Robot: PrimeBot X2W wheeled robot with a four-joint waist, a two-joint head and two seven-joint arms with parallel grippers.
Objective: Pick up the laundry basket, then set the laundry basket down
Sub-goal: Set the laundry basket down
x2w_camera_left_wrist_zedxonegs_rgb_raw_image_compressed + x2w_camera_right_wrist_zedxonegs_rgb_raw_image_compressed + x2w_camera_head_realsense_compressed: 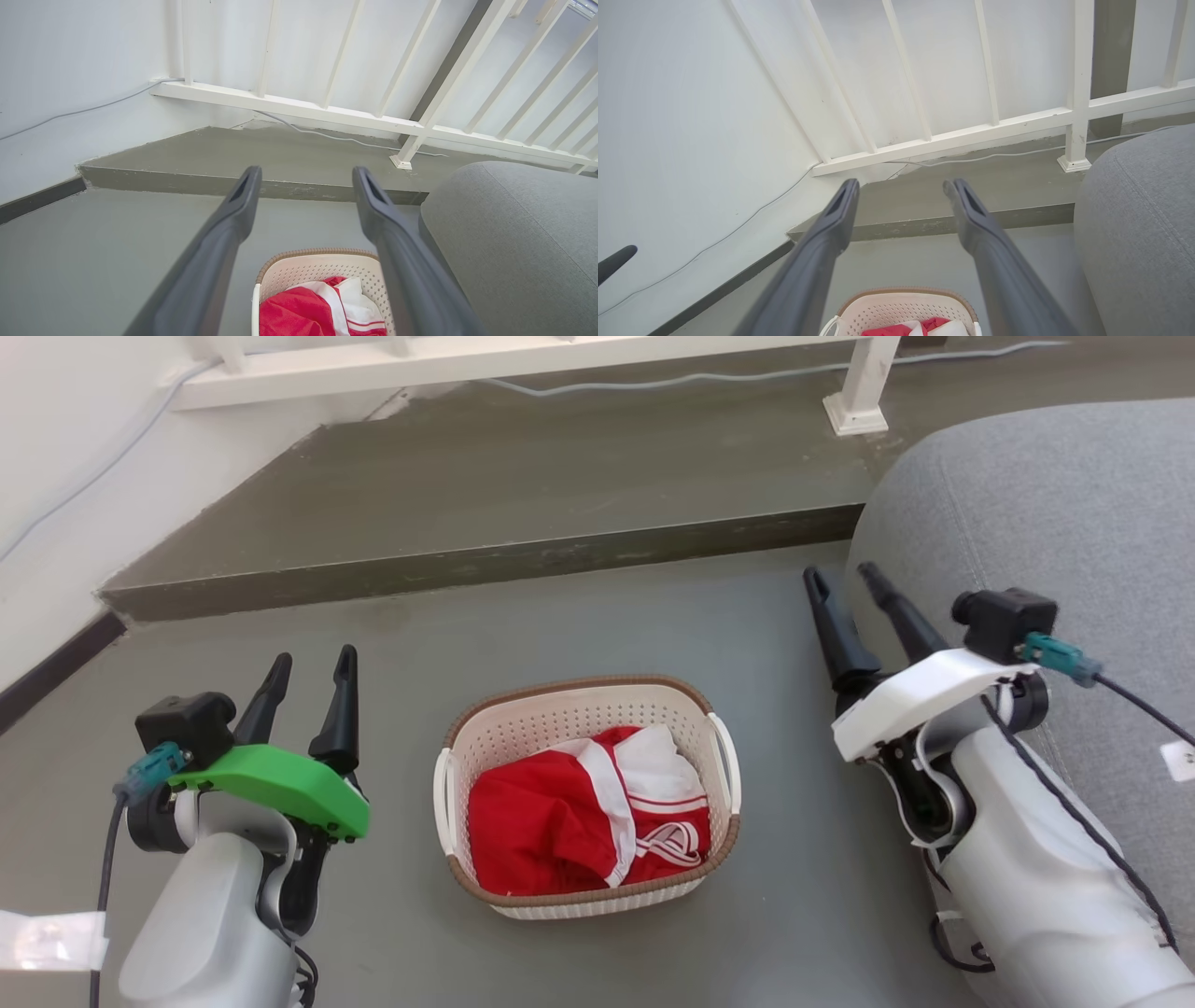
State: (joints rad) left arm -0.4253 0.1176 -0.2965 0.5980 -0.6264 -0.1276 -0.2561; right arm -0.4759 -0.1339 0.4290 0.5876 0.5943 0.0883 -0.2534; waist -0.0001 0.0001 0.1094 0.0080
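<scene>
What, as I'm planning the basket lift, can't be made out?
Head view: floor of the laundry basket, covered by the red-and-white garment.
Left wrist view: its near half, cut by the bottom edge; right wall behind the left end effector.
Right wrist view: most of it, below the edge.

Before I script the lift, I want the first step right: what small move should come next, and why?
Probably bring both arms inward and down to the loop handles of the laundry basket. The left pincer and right pincer stand open on either side of it, touching nothing, while it sits on the floor.
</scene>
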